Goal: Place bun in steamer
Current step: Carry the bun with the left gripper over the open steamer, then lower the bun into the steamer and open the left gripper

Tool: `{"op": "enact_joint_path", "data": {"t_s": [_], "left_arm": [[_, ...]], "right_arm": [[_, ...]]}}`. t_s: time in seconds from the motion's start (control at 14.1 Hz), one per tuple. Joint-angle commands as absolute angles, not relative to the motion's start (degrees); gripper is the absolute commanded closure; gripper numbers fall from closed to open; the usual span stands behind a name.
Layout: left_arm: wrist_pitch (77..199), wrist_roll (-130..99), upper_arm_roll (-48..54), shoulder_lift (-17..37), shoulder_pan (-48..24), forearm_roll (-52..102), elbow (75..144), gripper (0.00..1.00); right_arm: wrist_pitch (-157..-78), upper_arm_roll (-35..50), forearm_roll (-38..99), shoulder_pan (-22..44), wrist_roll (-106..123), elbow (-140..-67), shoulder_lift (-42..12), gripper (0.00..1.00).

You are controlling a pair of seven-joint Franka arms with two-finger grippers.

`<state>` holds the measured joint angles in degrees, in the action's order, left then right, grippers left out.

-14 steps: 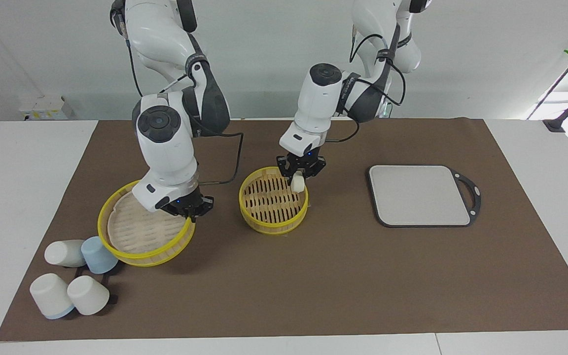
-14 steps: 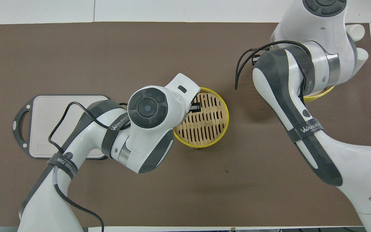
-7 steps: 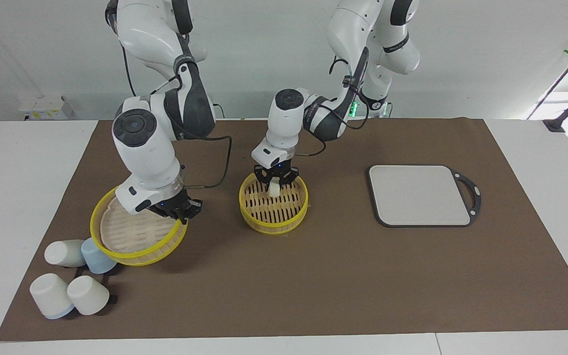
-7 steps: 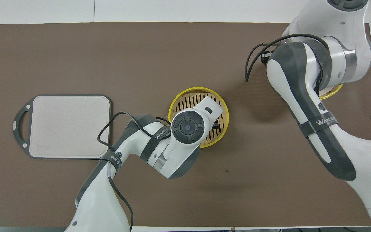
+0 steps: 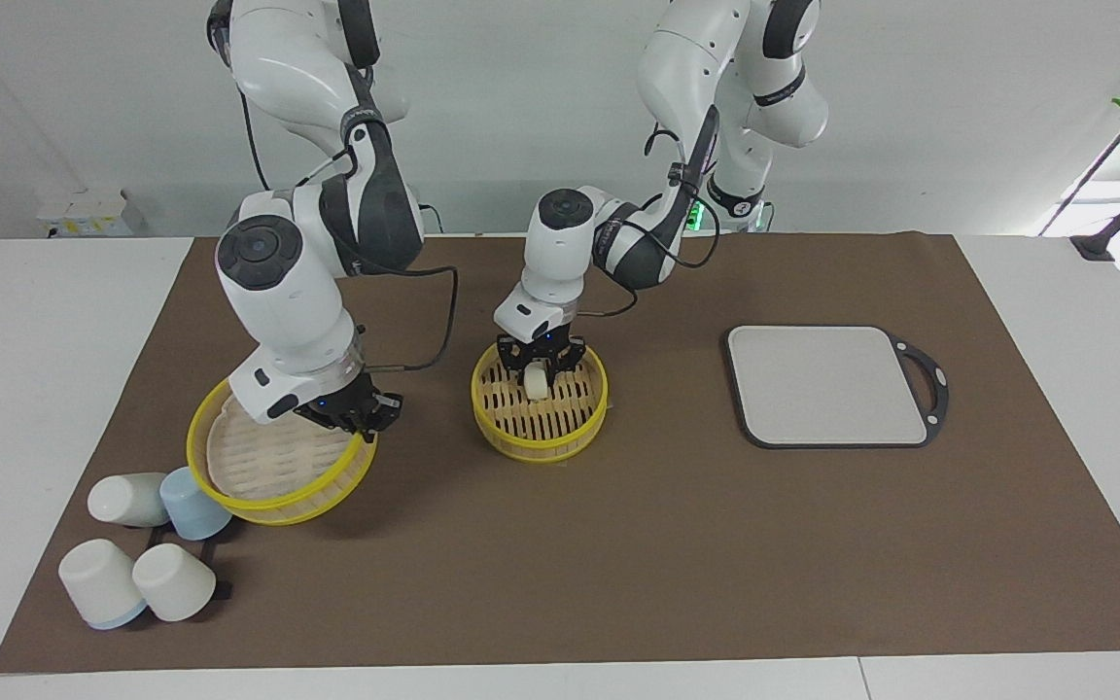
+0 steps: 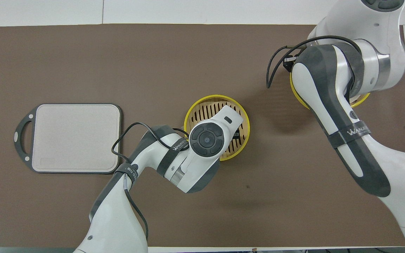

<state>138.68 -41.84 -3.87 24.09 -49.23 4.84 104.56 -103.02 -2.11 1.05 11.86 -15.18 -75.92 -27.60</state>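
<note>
Left claw (image 5: 540, 370) pointing down, fingers opening to release a load — right claw (image 5: 351, 416) lowered, gripping

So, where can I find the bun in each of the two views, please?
Facing view: the bun is in the middle, being released by the left gripper low inside the steamer.
Overhead view: the bun is not visible; the left arm covers it over the steamer.
Shared landmark: the grey board, toward the left arm's end of the table.
</note>
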Motion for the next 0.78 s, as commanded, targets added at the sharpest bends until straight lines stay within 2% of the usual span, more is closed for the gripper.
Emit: {"op": "enact_joint_path", "data": {"t_s": [0.0, 0.43, 0.71], "left_arm": [[133.9, -42.1, -4.8, 20.8, -49.1, 5.8, 104.9, 0.0], [117.4, -40.6, -4.9, 8.4, -39.4, 5.8, 104.6, 0.0], [108.2, -32.4, -5.1, 2.7, -28.8, 5.8, 103.9, 0.0]], "right_arm": [[-104.2, -1.7, 1.1, 11.7, -16.1, -78.1, -25.9, 1.0], [-106.5, -1.8, 0.2, 13.8, -21.1, -79.5, -25.5, 1.0], [-106.3, -1.9, 0.1, 22.0, -31.9, -79.4, -25.5, 1.0]]}}
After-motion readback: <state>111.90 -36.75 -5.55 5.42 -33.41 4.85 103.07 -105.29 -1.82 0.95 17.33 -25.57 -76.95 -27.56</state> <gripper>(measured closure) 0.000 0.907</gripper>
